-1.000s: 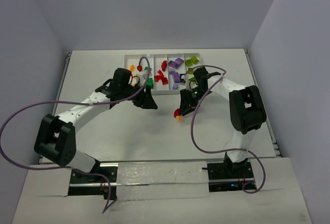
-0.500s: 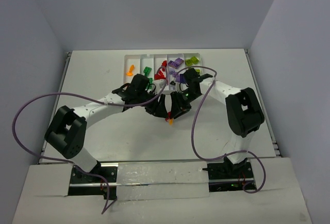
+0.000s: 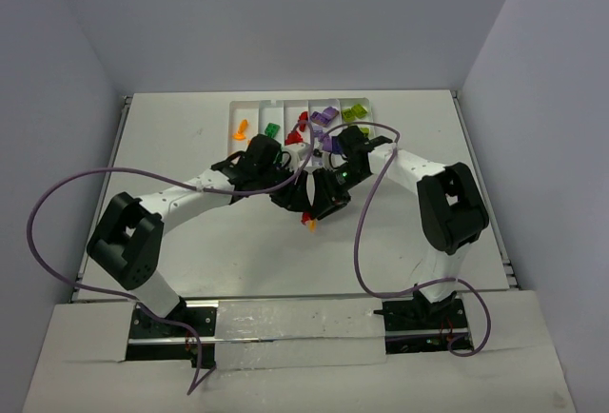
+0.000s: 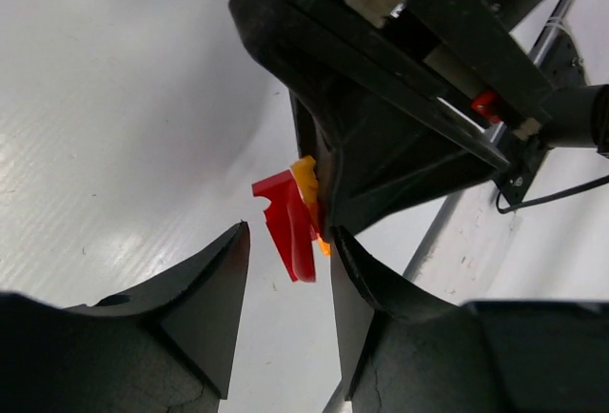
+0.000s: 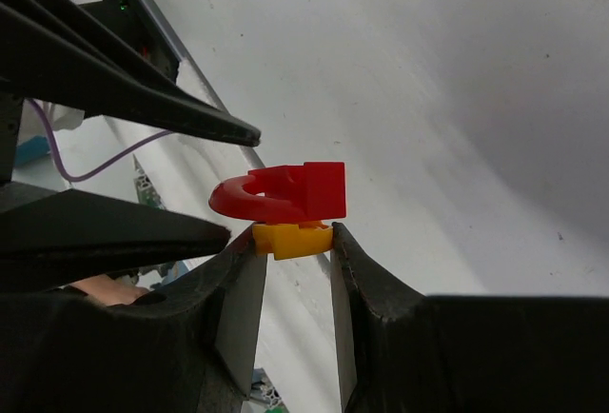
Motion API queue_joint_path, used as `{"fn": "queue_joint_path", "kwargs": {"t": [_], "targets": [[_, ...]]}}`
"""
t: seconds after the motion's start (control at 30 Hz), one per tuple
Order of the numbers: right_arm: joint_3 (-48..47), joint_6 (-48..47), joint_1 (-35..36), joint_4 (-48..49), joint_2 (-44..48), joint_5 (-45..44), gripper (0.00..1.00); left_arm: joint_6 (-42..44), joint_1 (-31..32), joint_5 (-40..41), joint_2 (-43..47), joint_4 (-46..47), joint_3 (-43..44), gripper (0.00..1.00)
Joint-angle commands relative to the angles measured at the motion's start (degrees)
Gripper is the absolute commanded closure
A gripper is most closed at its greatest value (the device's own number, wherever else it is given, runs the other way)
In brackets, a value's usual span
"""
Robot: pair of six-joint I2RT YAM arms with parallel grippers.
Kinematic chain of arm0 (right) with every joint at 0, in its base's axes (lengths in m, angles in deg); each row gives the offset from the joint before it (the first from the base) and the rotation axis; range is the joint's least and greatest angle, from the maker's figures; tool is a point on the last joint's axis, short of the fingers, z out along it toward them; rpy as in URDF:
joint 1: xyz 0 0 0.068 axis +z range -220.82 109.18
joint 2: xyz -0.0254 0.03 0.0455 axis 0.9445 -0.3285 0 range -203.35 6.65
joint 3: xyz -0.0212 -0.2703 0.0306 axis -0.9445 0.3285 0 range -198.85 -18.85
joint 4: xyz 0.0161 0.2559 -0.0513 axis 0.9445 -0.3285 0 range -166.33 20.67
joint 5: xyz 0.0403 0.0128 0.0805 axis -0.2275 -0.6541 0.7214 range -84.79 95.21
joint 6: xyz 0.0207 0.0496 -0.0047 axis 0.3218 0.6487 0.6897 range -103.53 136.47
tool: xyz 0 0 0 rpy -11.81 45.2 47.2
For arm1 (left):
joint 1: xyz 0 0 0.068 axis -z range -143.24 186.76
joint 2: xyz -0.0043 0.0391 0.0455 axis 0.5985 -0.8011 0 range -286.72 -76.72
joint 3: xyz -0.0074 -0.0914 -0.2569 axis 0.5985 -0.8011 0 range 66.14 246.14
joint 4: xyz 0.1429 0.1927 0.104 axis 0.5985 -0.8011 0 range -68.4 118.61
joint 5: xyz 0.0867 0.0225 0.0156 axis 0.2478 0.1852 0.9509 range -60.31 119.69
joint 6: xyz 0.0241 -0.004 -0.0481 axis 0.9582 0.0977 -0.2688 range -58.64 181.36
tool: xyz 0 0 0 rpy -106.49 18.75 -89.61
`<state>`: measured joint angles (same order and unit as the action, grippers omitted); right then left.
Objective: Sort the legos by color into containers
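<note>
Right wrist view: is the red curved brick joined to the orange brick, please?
Yes, the red curved brick sits directly atop the orange brick.

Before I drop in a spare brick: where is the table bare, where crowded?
Bare: table left of the tray, beyond the left arm; also front centre between both arms. Crowded: before the tray, where left fingers and right fingers meet at the red-orange legos.
</note>
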<state>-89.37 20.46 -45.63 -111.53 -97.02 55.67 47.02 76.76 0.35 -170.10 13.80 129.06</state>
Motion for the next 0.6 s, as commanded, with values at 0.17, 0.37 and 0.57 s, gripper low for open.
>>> {"fn": "queue_joint_path", "kwargs": {"t": [0.17, 0.37, 0.57], "targets": [[-2.34, -0.47, 0.47, -0.17, 3.47, 2.45, 1.00, 1.06, 0.61, 1.42, -1.08, 0.33, 2.80, 0.69], [-2.00, -0.47, 0.55, 0.00, 3.74, 0.58, 1.00, 1.24, 0.61, 0.74, -1.89, -0.48, 2.83, 0.84], [-0.83, -0.86, -0.13, 0.01, 4.17, -1.28, 1.00, 1.68, 0.61, 6.34, -1.83, -1.05, 2.53, 1.00]]}}
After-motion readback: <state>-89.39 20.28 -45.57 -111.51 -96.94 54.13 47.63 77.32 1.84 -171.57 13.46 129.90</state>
